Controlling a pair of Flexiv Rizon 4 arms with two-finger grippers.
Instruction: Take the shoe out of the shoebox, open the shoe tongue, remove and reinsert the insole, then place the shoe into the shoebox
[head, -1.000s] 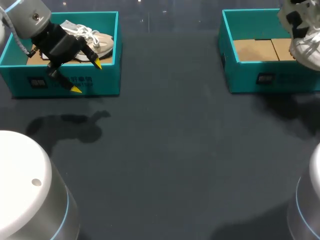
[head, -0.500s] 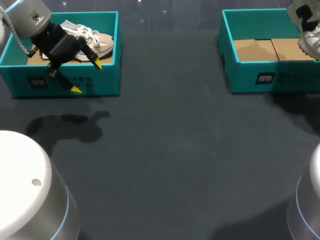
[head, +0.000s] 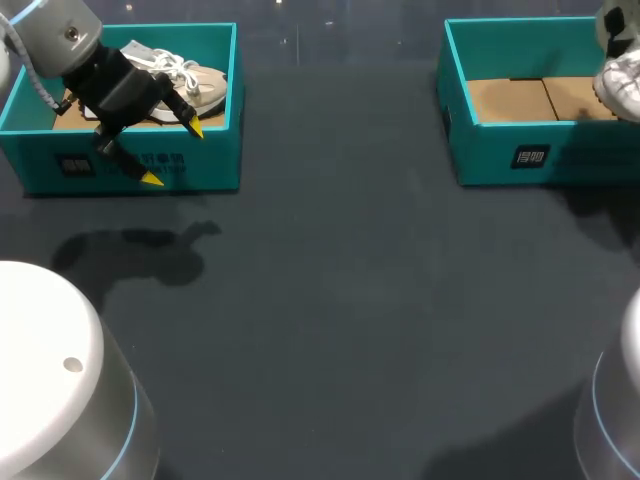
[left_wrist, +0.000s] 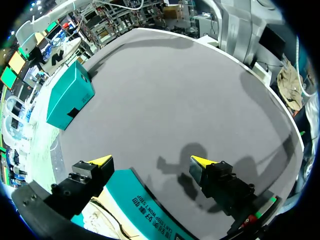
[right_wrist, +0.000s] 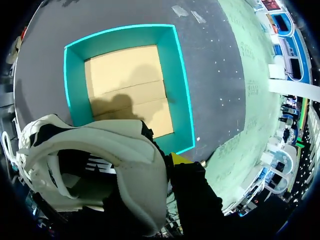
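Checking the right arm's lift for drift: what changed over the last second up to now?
The right gripper, shut on the white shoe, carried it toward the head view's right edge above the right shoebox; only part of the shoe shows there now. Nothing was taken hold of or let go. The left gripper, open over the left shoebox, the beige shoe inside it and both boxes stayed put.

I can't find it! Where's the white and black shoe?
The white and black shoe hangs at the head view's right edge, above the right teal shoebox.
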